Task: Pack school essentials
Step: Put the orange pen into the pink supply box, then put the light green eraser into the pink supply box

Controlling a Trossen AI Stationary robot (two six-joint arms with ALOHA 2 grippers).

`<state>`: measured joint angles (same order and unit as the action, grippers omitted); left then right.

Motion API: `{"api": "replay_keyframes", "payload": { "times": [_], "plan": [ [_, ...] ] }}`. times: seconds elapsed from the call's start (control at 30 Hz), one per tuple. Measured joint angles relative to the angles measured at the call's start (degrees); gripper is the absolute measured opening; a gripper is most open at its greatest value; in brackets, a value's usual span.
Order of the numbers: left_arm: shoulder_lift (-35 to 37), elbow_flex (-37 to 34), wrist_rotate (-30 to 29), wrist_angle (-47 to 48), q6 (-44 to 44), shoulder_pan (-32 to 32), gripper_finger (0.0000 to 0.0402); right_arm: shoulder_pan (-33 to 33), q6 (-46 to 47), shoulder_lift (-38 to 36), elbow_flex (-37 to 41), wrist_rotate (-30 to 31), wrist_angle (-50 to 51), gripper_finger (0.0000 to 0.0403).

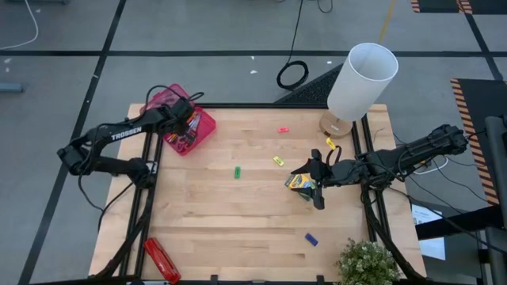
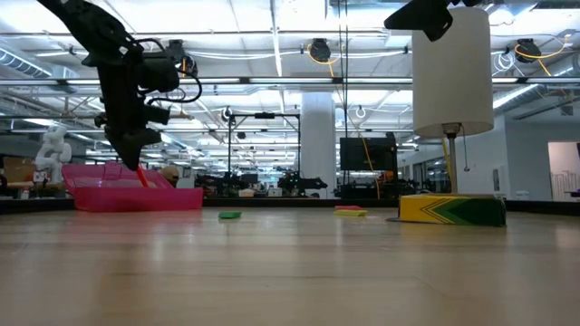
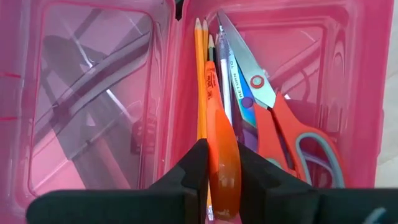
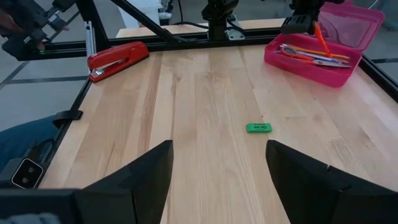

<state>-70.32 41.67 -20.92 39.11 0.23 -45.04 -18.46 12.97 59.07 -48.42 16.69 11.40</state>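
pale wooden table [image 1: 238, 214] is seen under both arms. an orange marker [image 3: 222, 155] is pinched by the left hand [image 3: 221, 177] over the open pink plastic case [image 1: 203, 127]; if released tilted, it could catch on the red-handled scissors [image 3: 280, 130]. the right hand [image 4: 217, 180] is held spread near the green-yellow crayon box [image 1: 300, 183].

Five small erasers [image 1: 236, 172], one crayon box [image 1: 299, 183], one pink case [image 1: 202, 127], one stapler [image 1: 162, 260]

Orange marker [image 3: 222, 162] upright over pink case [image 1: 202, 127], scissors [image 3: 273, 118] and pencils [image 3: 200, 81] inside, crayon box [image 1: 299, 183] and erasers [image 1: 236, 172] scattered on table
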Motion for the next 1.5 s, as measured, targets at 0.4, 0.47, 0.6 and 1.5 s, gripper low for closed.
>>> {"api": "replay_keyframes", "payload": {
  "times": [0.4, 0.47, 0.6, 1.5],
  "plan": [
    [0.02, 0.00, -4.82, 3.22, -1.92, 0.33, 0.0149, 0.00, -0.03, 0.00, 0.00, 0.00, 0.02, 0.0249],
    [0.06, 0.00, -5.24, 4.20, -2.43, 0.62, 0.0159, 0.00, -0.20, 0.00, 0.00, 0.00, 0.02, 0.0249],
    [1.62, 0.00, -5.19, 4.99, -4.78, 1.96, 0.0169, 0.00, -0.22, 0.00, 0.00, 0.26, 0.02, 0.0249],
    [17.20, 0.09, -9.19, -2.98, -23.39, 40.47, 0.0170, 4.96, 3.91, 2.25, 6.12, 4.23, 0.00, 0.0249]
  ]
}}
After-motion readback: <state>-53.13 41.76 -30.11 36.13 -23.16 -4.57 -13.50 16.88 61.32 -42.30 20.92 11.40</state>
